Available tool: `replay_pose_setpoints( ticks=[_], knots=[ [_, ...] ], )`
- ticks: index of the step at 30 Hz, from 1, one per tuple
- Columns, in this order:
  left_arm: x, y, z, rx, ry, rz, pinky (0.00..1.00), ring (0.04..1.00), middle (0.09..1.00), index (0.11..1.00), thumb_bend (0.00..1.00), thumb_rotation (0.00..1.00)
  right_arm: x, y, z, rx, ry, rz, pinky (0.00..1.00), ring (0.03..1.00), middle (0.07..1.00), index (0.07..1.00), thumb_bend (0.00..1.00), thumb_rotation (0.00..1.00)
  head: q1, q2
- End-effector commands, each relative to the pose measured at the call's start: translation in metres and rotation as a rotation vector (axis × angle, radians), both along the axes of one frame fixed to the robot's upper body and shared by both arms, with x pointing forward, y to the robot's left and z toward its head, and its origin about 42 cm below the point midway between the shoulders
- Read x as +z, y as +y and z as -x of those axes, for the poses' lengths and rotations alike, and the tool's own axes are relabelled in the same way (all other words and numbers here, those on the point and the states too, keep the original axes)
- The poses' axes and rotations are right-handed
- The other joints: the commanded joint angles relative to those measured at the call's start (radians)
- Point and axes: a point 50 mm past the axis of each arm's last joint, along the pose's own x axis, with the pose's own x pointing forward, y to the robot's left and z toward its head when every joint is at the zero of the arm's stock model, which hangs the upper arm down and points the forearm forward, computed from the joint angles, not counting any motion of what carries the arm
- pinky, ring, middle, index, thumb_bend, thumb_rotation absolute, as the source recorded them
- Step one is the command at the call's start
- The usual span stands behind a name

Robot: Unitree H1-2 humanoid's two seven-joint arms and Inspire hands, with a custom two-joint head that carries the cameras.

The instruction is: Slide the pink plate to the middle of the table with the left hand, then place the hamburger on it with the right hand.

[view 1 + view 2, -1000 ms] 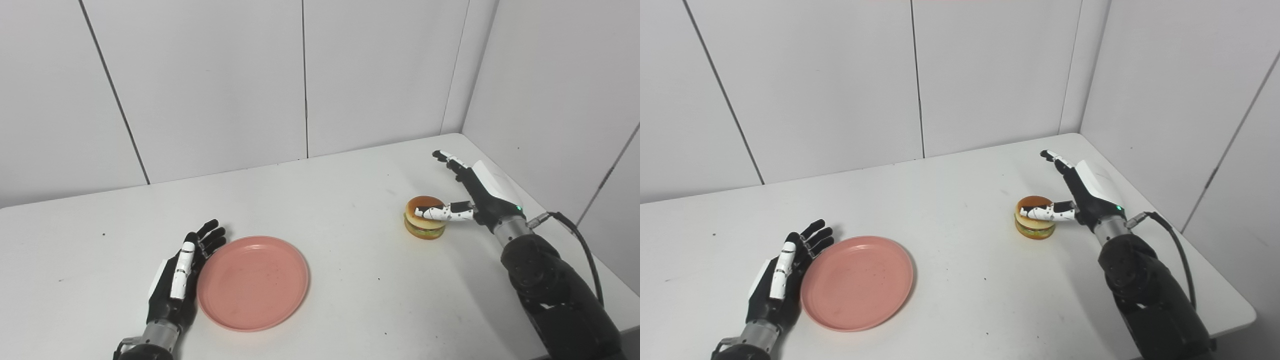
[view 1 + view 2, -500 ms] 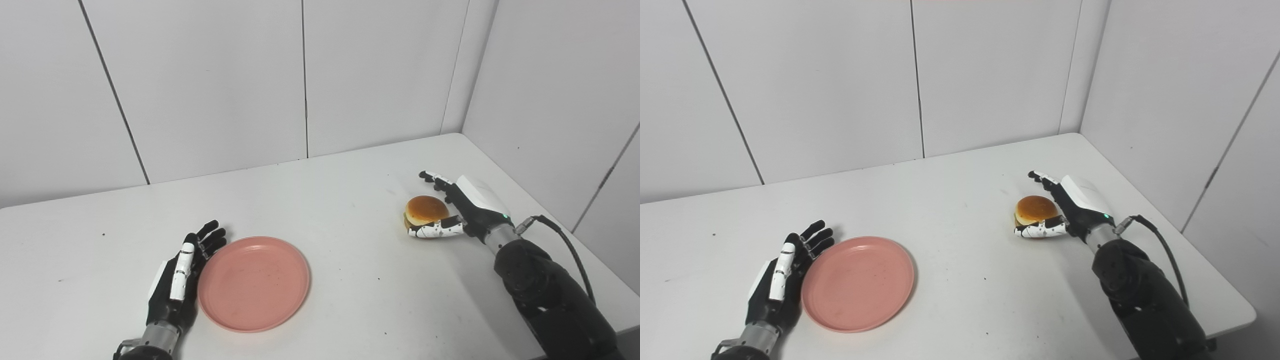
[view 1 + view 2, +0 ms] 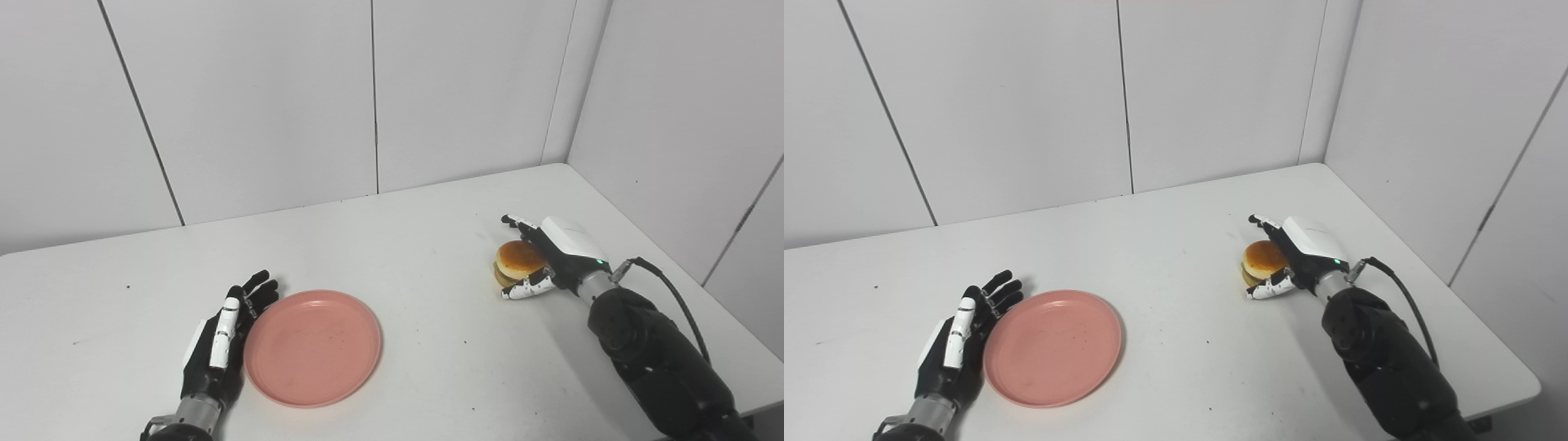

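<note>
The pink plate point(image 3: 312, 346) lies flat on the white table point(image 3: 422, 220), left of the middle and near the front edge. My left hand point(image 3: 218, 343) rests open on the table, its fingers along the plate's left rim. The hamburger point(image 3: 516, 260) sits on the table at the right. My right hand point(image 3: 554, 254) cups it from the right. Its fingers point(image 3: 513, 222) reach past the far side of the bun and the thumb point(image 3: 525, 288) lies at its near lower edge. The fingers are still spread, not clamped.
White panel walls close off the table at the back and along the right side. The table's front edge runs close under both forearms. A black cable point(image 3: 670, 288) trails from the right wrist.
My right hand has dropped from above the hamburger and pulled back toward me. It now wraps around the bun, thumb moved from the top to the front. The left hand and plate stay put.
</note>
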Motion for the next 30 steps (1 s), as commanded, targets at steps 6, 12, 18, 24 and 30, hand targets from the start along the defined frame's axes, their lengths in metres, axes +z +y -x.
replay_pose_setpoints(
  ticks=[6, 12, 18, 24, 30],
  knots=[
    [-0.001, -0.001, 0.005, -0.022, 0.024, -0.013, 0.89, 0.883, 0.855, 0.821, 0.48, 1.00, 0.020, 0.002, -0.009, 0.037, -0.077, 0.069, 0.33, 0.465, 0.596, 0.813, 0.56, 0.00, 0.003, 0.006],
    [-0.001, -0.002, 0.005, -0.023, 0.027, -0.012, 0.89, 0.884, 0.857, 0.824, 0.48, 1.00, 0.017, 0.003, -0.009, 0.031, -0.067, 0.089, 0.21, 0.316, 0.483, 0.781, 0.55, 0.00, 0.005, 0.007],
    [-0.002, -0.002, 0.005, -0.029, 0.031, -0.013, 0.89, 0.888, 0.857, 0.825, 0.48, 1.00, 0.017, 0.005, -0.007, 0.057, -0.097, 0.085, 0.21, 0.343, 0.483, 0.688, 0.54, 0.00, 0.010, 0.010],
    [-0.001, -0.003, 0.005, -0.027, 0.037, -0.010, 0.89, 0.883, 0.854, 0.822, 0.49, 1.00, 0.018, 0.011, -0.007, 0.063, -0.123, 0.059, 0.27, 0.392, 0.486, 0.629, 0.54, 0.00, 0.012, 0.011],
    [-0.001, -0.003, 0.006, -0.037, 0.031, -0.022, 0.90, 0.891, 0.863, 0.831, 0.49, 1.00, 0.026, 0.025, -0.004, 0.079, -0.224, -0.024, 0.18, 0.268, 0.473, 0.536, 0.54, 0.00, 0.021, 0.016]
  ],
)
